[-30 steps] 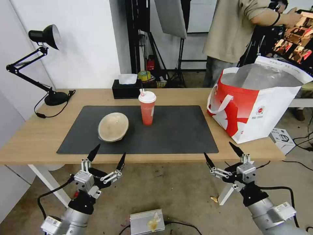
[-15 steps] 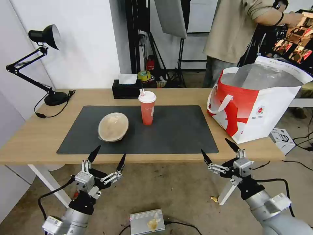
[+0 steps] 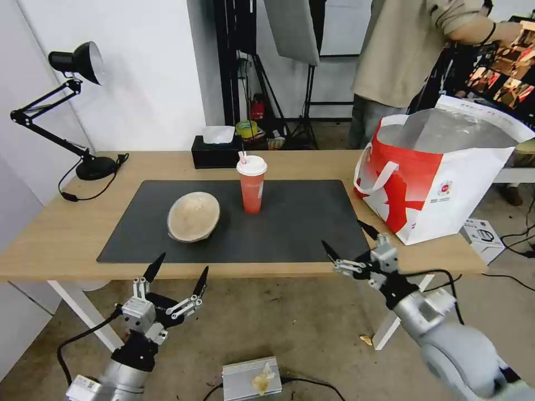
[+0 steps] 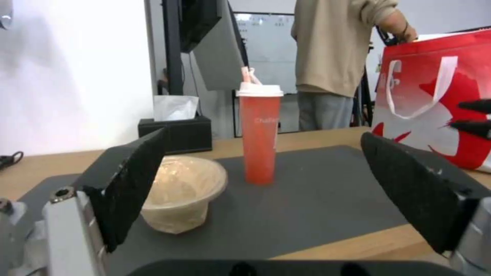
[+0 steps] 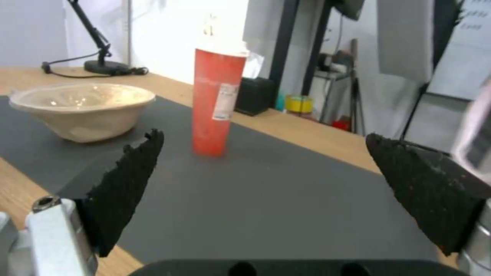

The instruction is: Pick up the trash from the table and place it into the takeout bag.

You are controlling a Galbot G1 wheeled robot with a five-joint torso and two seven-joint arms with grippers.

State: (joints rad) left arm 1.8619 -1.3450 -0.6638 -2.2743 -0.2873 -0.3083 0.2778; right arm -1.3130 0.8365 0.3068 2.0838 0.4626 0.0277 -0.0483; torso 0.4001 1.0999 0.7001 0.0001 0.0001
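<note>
On the dark grey mat (image 3: 301, 223) of the light-wood table (image 3: 67, 223) stand a beige shallow bowl (image 3: 194, 216) and a red paper cup with a white lid (image 3: 252, 185). The red-and-white takeout bag (image 3: 440, 172) stands open at the table's right end, its foil lining showing. My right gripper (image 3: 348, 239) is open at the table's front edge, over the mat's near right corner, facing the cup (image 5: 216, 101) and bowl (image 5: 82, 105). My left gripper (image 3: 179, 270) is held open just off the front edge, above table height, in front of the bowl (image 4: 179, 191) and cup (image 4: 260, 134).
A black desk lamp (image 3: 72, 61) stands at the table's far left, and a black tissue box (image 3: 216, 150) sits at the back behind the cup. A small white box (image 3: 484, 236) and a grey metal box (image 3: 251, 379) lie on the floor. A person stands behind the bag.
My right gripper has sunk slightly and moved forward and left, from the table edge to the mat's near right corner. The left gripper has sunk slightly.
</note>
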